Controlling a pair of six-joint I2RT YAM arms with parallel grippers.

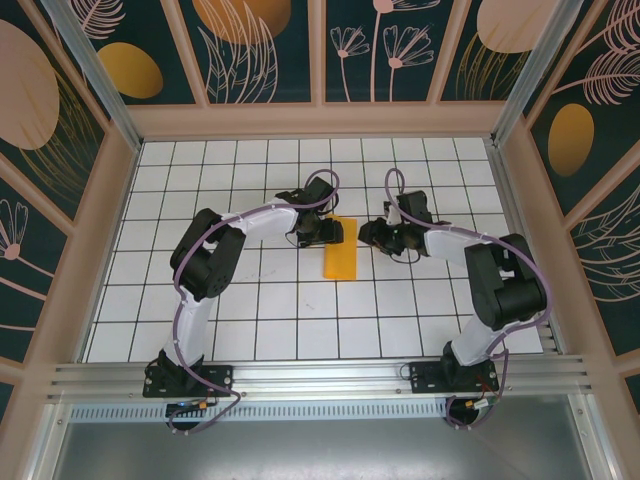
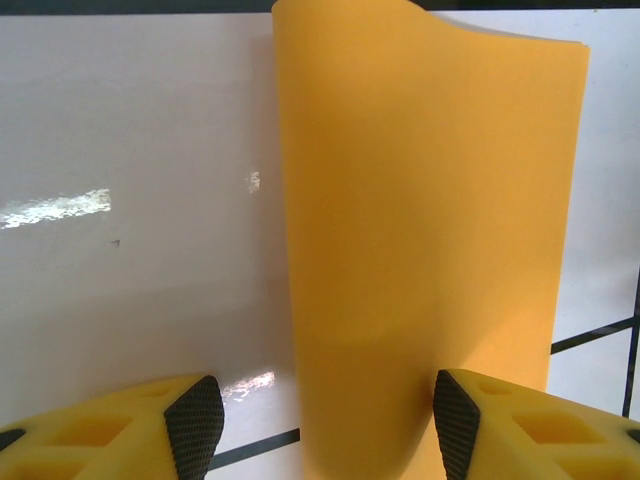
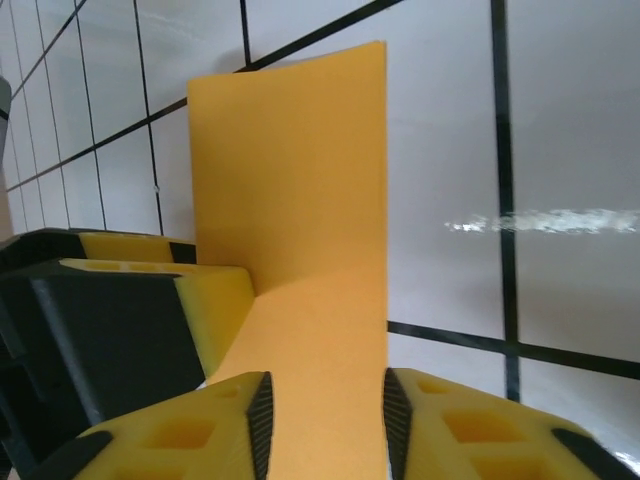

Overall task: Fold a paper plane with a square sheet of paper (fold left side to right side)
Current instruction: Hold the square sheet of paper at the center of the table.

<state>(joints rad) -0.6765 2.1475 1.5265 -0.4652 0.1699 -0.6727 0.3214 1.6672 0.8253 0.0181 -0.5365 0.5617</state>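
- We find the sheet of paper [image 1: 340, 258] lying on the white tiled counter [image 1: 250, 320] near its middle. From above it shows as a narrow orange-yellow rectangle, its long side running away from the arm bases.
- The paper sits between the two arms, with both hands at its far end, one on each side.
- The left hand [image 2: 325, 425] is spread. Its two dark pads [image 2: 197, 420] stand well apart, with the paper running up between them.
- In the left wrist view the paper meets the right-side pad, while bare counter shows between the paper and the left-side pad. We record no pinch here.
- In the same view the far end of the paper curls up off the counter.
- The right hand [image 3: 325, 420] has its fingers [image 3: 262, 415] narrowly apart, and the paper takes up the gap between them.
- We cannot tell whether those pads bear on the paper or merely flank it.
- In the right wrist view the paper looks flat and straight-edged, with part of the left hand just beside it.
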